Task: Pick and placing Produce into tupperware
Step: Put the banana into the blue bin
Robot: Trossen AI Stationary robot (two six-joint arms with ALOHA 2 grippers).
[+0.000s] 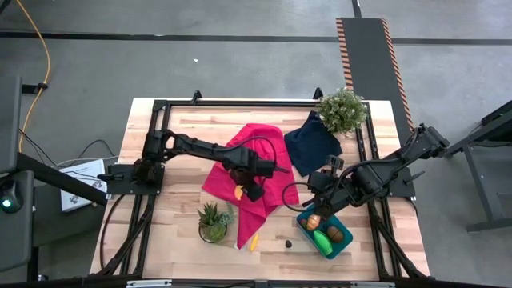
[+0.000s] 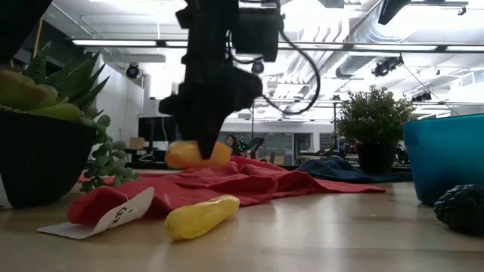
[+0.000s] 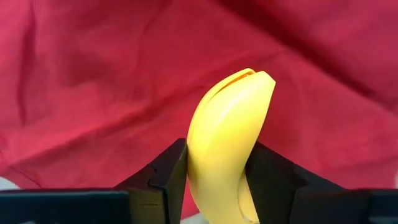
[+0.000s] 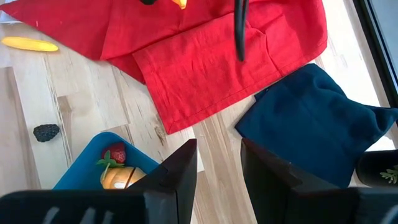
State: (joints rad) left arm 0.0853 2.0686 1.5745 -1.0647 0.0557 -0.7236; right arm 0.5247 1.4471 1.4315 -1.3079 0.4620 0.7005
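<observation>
- The left gripper (image 3: pixel 217 180) has its fingers clamped on a yellow toy banana (image 3: pixel 227 146), one dark finger on each flat flank; the fruit's tip sticks out ahead of the fingertips.
- Directly beneath that gripper lies the red cloth (image 1: pixel 240 172), and in the low view the banana sits at or just above its folds; I cannot tell whether it has cleared the fabric.
- The banana looks like smooth, hard, hollow plastic: probably light, stiff and a bit slick. Its curve means a hold across the mid-body, as here, should resist twisting better than a hold near a tapered end.
- The teal tupperware (image 1: pixel 308 228) lies well off to this gripper's side, just below the right gripper (image 4: pixel 219 180), whose fingers stand apart with nothing between them.
- The tub already holds an orange piece (image 1: pixel 314 222), a green piece (image 1: pixel 322 241) and a brown piece (image 1: pixel 335 234).
- A second banana (image 2: pixel 200 215) and a small dark piece (image 1: pixel 288 239) remain on the table (image 1: pixel 176 232).
</observation>
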